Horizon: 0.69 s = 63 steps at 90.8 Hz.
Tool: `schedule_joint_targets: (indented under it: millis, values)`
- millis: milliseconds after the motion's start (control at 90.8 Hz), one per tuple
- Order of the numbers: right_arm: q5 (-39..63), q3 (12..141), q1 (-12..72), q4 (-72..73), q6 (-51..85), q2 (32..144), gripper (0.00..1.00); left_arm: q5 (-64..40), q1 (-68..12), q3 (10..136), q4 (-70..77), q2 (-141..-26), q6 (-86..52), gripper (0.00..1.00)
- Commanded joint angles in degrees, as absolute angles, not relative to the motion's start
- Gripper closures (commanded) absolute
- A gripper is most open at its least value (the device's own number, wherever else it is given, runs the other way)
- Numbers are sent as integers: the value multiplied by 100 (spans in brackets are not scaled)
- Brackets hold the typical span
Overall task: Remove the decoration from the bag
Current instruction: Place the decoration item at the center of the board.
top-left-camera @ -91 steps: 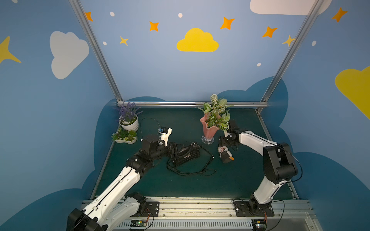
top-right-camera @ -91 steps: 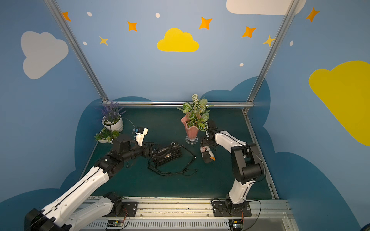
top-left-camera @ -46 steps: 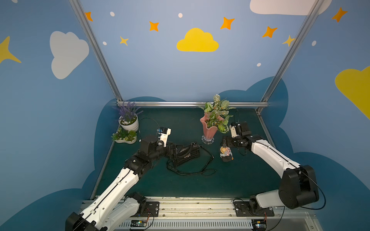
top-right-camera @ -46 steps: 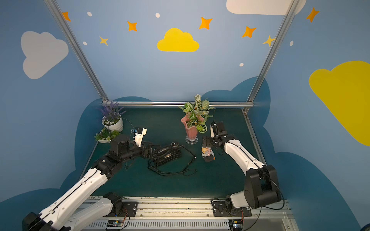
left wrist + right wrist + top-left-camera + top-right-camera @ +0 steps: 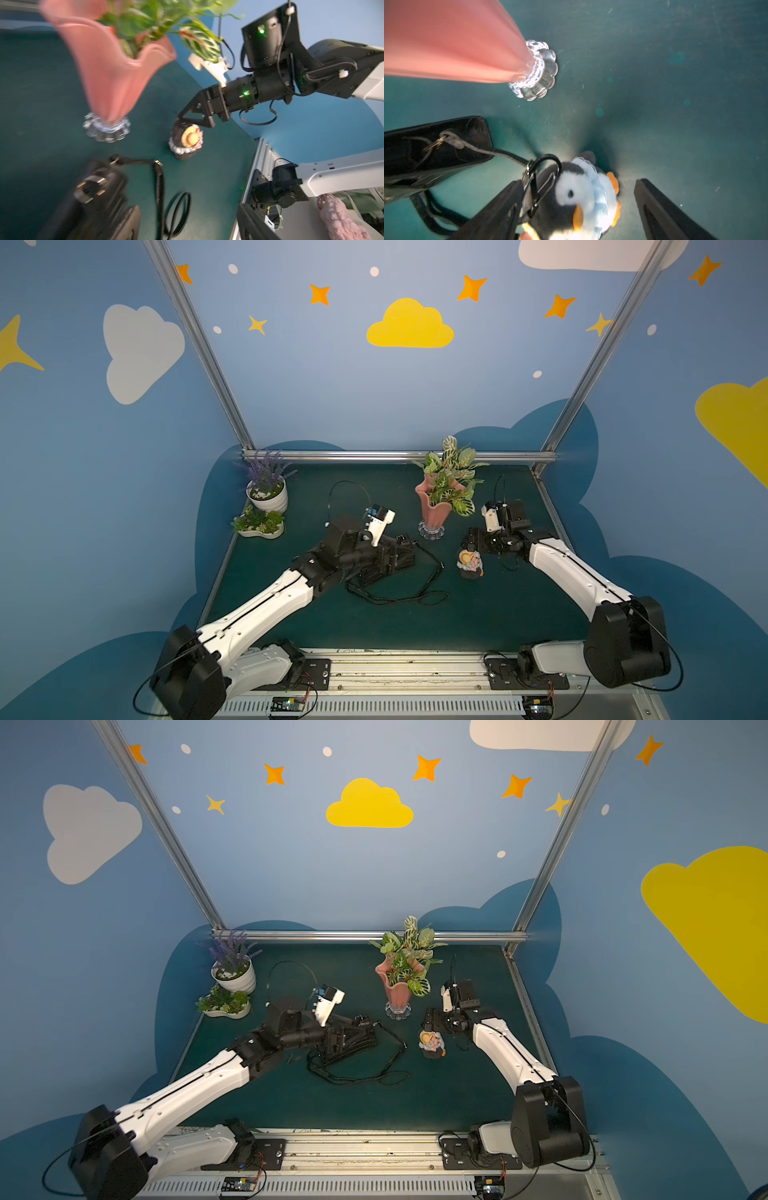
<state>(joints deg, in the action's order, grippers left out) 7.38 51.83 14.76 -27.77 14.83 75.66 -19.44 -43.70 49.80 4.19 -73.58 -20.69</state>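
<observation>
Penguin charm [image 5: 469, 566] sat right of centre in both top views, on the green tabletop [image 5: 498, 614], just below and right of the pink vase [image 5: 434, 510]. And the right gripper [image 5: 578, 184] was over it, jaws spread wide, one finger right at its black clip [image 5: 542, 187], the other well clear! Black handbag [image 5: 431, 153] lay mid-frame under the left gripper [image 5: 353, 1038]; couldn't tell whether those jaws clamped it.

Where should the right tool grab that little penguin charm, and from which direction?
Probably pinch the penguin charm across its plump body, coming down from above: it stands upright on the mat, and the open right tool brackets it. Skip the thin metal clip at its head.
</observation>
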Motion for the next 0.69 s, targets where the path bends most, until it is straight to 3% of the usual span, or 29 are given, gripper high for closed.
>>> schedule_joint_targets:
  millis: [0,319,683]
  values:
    - [955,5139,1437,-2900,1637,7305,11,-1581,-4704,5169,1499,-7937,-2458,23]
    - [1024,5039,1428,-2885,1731,7079,11,-1049,-5192,5562,2745,-9566,-3399,24]
    - [1052,5011,1387,-2821,1823,6963,9,-1131,-5033,6220,2277,-10459,-2563,29]
